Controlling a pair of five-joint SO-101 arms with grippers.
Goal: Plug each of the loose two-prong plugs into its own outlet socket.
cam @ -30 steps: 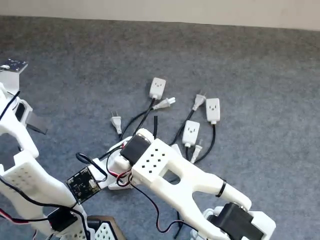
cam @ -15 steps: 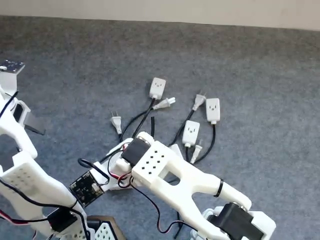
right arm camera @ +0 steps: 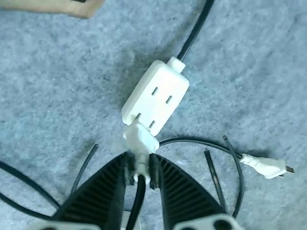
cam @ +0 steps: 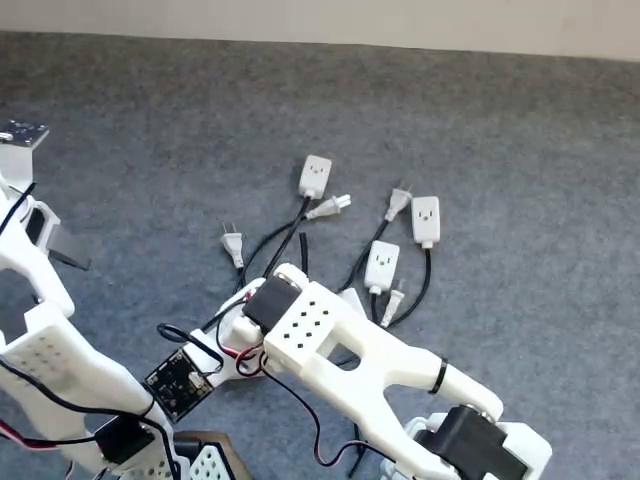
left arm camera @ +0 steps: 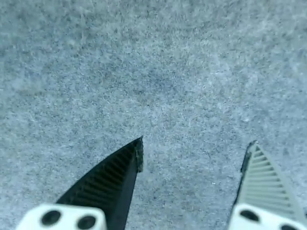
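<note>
Right wrist view: the right tool [right arm camera: 140, 165] pinches a plug [right arm camera: 141, 139] at the outlet socket [right arm camera: 156, 96]; a skewed push could slide it away. The left tool [left arm camera: 195, 143] gapes wide.

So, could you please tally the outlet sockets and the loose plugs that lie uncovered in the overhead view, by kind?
Outlet sockets: 3
Loose plugs: 4
Total: 7
</note>
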